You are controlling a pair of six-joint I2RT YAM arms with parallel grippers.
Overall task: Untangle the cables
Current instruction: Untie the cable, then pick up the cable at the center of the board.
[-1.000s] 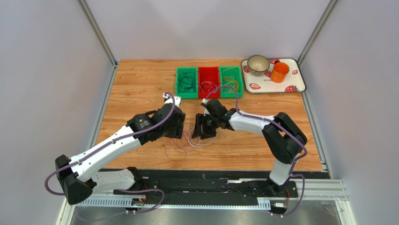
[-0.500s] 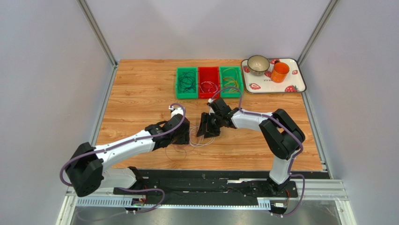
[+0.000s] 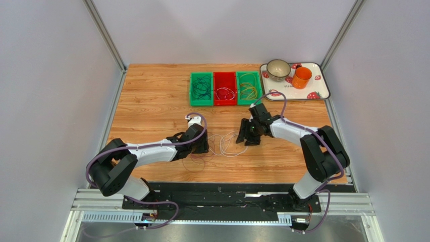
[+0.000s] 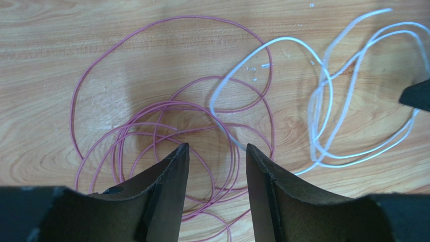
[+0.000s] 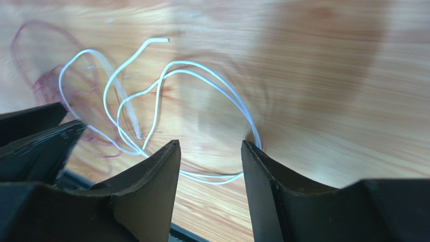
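Observation:
A tangle of thin cables lies on the wooden table between my two grippers. Purple loops lie on the left, clear in the left wrist view. A white cable lies to their right; it crosses the purple loops in the left wrist view. My left gripper is open and empty, low over the purple loops. My right gripper is open and empty at the white cable's right end. A white strand runs on the table between its fingers. The purple loops look blurred there.
Three bins stand at the back: a green one with dark cables, a red one with pale cables, a green one with yellow and green cables. A strawberry tray at back right carries a bowl and an orange mug.
My right gripper has moved right, away from the pile, and the white cable now lies spread out to the right. My left arm has stretched out lower, its gripper now over the purple loops.

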